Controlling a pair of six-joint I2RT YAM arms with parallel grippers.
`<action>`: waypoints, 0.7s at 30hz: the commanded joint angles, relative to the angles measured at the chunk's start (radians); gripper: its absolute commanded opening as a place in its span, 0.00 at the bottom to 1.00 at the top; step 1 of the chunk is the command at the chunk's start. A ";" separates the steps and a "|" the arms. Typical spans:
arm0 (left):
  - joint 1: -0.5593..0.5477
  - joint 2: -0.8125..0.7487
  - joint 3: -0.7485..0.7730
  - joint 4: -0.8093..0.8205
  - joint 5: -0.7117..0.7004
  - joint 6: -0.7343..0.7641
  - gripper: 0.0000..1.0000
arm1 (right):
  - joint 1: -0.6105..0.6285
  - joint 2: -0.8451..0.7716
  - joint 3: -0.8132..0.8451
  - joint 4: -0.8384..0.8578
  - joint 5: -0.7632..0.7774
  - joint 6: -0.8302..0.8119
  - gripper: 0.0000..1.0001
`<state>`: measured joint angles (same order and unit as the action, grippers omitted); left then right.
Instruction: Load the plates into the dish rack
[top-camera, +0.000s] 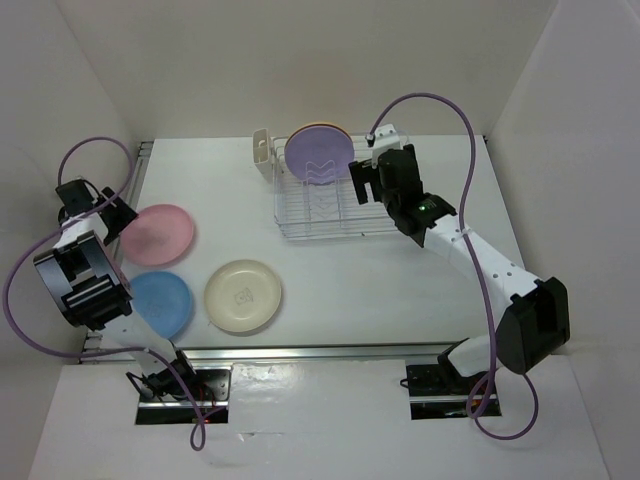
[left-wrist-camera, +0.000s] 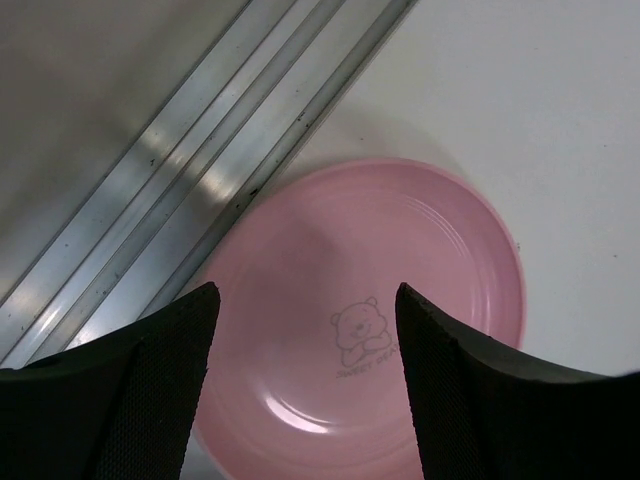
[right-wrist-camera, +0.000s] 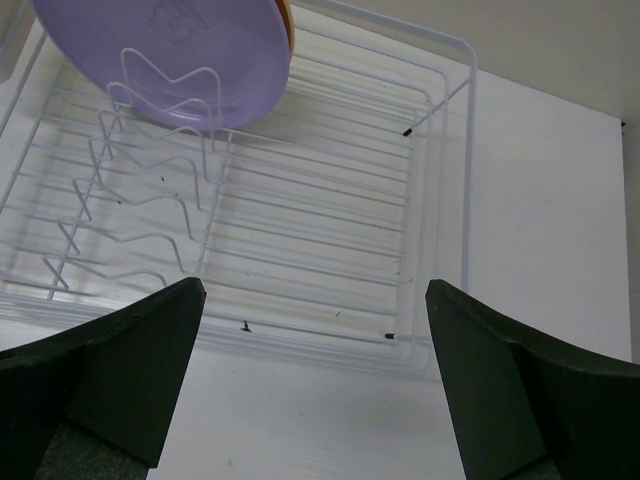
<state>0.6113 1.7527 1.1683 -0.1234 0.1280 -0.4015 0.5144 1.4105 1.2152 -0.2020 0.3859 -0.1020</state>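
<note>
Left tool (left-wrist-camera: 308, 300) wide over the pink plate (left-wrist-camera: 400, 250) — right tool (right-wrist-camera: 312, 295) wide above the dish rack (right-wrist-camera: 300, 232).

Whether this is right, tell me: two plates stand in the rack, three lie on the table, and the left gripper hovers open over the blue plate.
The colour is wrong: the left gripper hovers open over the pink plate, as the left wrist view shows. The rest holds.

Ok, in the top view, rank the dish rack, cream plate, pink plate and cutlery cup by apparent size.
Largest: dish rack.
Then cream plate and pink plate, too alike to rank.
Smallest: cutlery cup.
</note>
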 joint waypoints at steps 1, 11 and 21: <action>0.004 0.048 0.085 -0.071 0.001 -0.033 0.77 | -0.004 -0.038 -0.026 0.052 0.037 -0.007 1.00; 0.004 0.076 0.119 -0.119 -0.169 -0.033 0.77 | -0.004 -0.028 -0.056 0.090 0.057 -0.016 1.00; -0.041 0.137 0.143 -0.157 -0.222 -0.013 0.77 | -0.013 -0.010 -0.056 0.099 0.067 -0.025 1.00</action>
<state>0.5865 1.8523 1.2694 -0.2581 -0.0566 -0.4168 0.5098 1.4097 1.1572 -0.1638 0.4335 -0.1226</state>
